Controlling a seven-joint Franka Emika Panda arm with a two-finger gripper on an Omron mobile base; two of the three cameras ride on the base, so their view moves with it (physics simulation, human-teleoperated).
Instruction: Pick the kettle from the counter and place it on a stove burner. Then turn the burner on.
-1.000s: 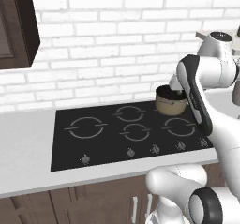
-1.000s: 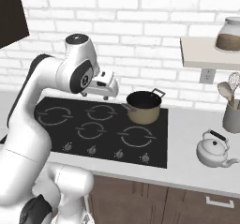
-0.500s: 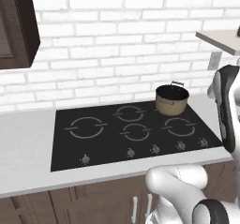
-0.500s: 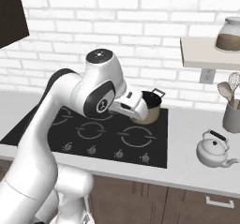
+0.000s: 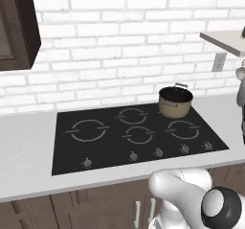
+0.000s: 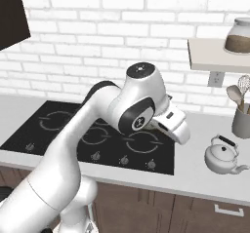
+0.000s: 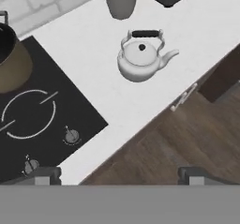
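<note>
Arm swung out to the right, jaws wide apart

In the right base view the white arm (image 6: 83, 144) rises from the lower left, bends at a dark-jointed elbow and reaches right, its hand tilted downward. The gripper (image 7: 119, 175) shows two dark fingertips (image 7: 44, 174) set far apart, holding nothing between them.

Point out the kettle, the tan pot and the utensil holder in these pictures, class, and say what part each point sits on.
kettle (image 7: 139, 59): hand view, on its rounded body below the lid.
tan pot (image 5: 175, 105): left base view, on its outer wall.
utensil holder (image 6: 241, 122): right base view, on its grey side.
</note>
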